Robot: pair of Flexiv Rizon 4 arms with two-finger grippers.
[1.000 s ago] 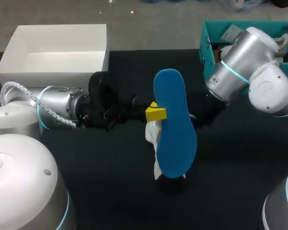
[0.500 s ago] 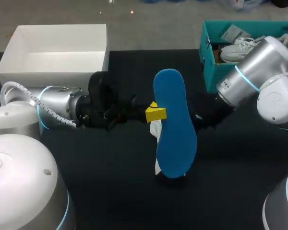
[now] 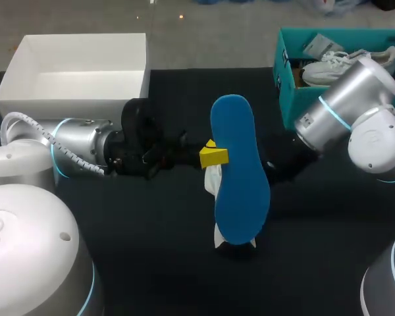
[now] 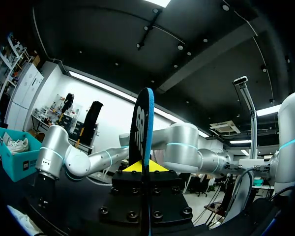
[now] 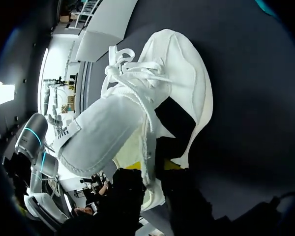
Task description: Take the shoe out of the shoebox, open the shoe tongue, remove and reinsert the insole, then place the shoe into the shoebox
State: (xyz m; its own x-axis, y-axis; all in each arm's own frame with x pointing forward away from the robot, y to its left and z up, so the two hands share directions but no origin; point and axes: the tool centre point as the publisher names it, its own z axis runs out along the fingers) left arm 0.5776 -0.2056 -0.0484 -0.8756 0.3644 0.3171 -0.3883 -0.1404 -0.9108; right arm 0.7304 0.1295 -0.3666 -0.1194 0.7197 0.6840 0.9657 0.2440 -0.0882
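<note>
Mid-table, left gripper (image 3: pixel 213 157) clamps the blue insole (image 3: pixel 240 174) upright; right gripper (image 5: pixel 152 166) clamps the white shoe (image 5: pixel 155 73)

"what's holding everything up?"
"a black table (image 3: pixel 151 250)."
"and what sits straight on it?"
"a white shoe (image 3: pixel 212 181) near the middle, an open white shoebox (image 3: pixel 72 85) at the far left corner, and a teal box (image 3: pixel 286 79) at the far right edge."

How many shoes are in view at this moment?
2. One white shoe is on the table beneath the blue insole; a second shoe sits in the teal box. More could be hidden there.
</note>
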